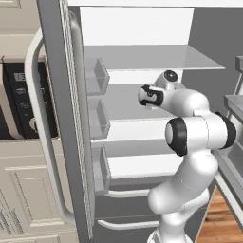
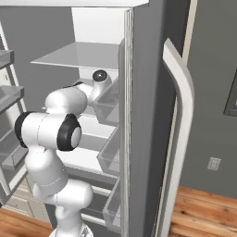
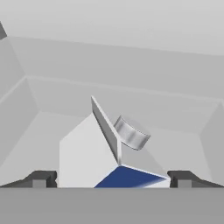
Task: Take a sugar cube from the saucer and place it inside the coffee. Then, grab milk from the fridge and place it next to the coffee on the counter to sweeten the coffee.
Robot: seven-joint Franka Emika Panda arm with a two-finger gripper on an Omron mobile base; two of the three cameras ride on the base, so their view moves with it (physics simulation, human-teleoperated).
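Milk carton (image 3: 92, 153) cut off at lower frame edge in hand view; blue band partly visible. Carton sits between the fingertips (image 3: 41, 178) of the tool (image 3: 111, 179), which is spread wide, gripping nothing. Grey-white fridge (image 1: 142, 57) walls beyond it. Wooden floor (image 2: 203, 208) beside the fridge door.

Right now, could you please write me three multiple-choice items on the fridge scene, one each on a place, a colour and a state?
1. Where does the milk stand?
A. between the tips of the claw
B. on the wood floor
C. on top of the microwave

2. What colour is the carton's band?
A. red
B. blue
C. green

3. How is the fridge?
A. doors shut
B. doors open
C. lying on its side

Answers:
1 A, the hand view shows the carton between the two tips, inside the white interior.
2 B, a blue band runs under the white gable.
3 B, both base views show open doors and bare shelves.
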